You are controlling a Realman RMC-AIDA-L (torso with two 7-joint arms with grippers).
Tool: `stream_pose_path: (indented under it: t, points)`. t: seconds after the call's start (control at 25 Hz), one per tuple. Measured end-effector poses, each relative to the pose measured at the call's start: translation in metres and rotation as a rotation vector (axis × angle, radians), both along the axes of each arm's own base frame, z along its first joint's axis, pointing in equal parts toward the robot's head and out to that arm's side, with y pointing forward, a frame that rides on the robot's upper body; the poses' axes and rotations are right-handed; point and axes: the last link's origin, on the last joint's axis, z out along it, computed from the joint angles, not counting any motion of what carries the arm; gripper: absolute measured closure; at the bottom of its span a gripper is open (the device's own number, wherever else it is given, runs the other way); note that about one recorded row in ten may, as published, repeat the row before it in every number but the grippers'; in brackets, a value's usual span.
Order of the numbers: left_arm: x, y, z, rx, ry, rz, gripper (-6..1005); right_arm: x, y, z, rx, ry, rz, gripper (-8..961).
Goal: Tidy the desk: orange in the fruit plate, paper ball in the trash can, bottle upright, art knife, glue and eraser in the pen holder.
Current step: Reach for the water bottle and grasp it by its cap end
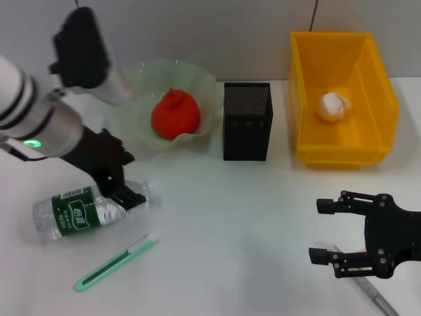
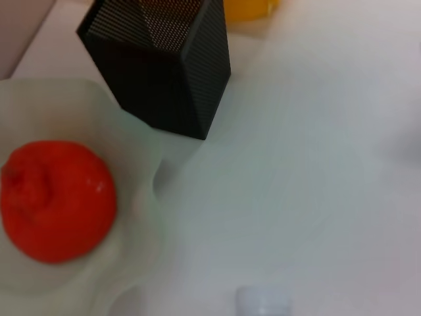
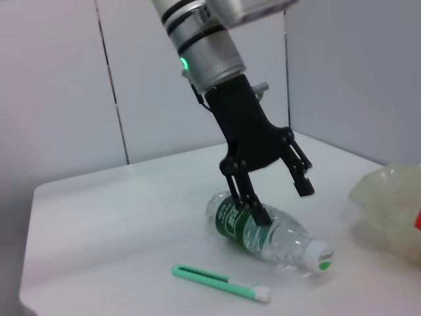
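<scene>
The bottle [image 1: 85, 212] lies on its side at the front left, cap [image 2: 263, 303] toward the middle. My left gripper [image 1: 130, 179] is open just over the bottle's shoulder; in the right wrist view [image 3: 283, 201] one finger [image 3: 253, 207] is in front of the bottle [image 3: 270, 232] at its label and the other stands off it. The art knife [image 1: 115, 263] lies flat in front of the bottle and also shows in the right wrist view [image 3: 220, 283]. The orange [image 1: 175, 115] sits in the fruit plate [image 1: 197, 79]. The paper ball [image 1: 333, 105] lies in the trash can [image 1: 378, 92]. The pen holder [image 1: 247, 122] stands between them. My right gripper [image 1: 322, 230] is open at the front right. The eraser is not visible.
A slim grey stick-like object [image 1: 375, 296] lies on the table under my right gripper, partly hidden. The left wrist view shows the orange [image 2: 56, 201], the plate [image 2: 131, 217] and the pen holder [image 2: 164, 66] close together. The table is white, with a wall behind.
</scene>
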Motion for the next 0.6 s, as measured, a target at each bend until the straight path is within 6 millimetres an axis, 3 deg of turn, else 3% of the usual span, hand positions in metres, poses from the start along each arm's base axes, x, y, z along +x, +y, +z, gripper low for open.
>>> stream_pose_path:
  t: [0.28, 0.6]
  points:
    - [0.013, 0.005, -0.034, -0.046, 0.095, -0.009, 182, 0.016, -0.006, 0.001, 0.039, 0.038, -0.033, 113]
    - [0.011, 0.008, -0.062, -0.014, 0.146, -0.037, 183, 0.022, -0.01, 0.0, 0.043, 0.056, -0.05, 113]
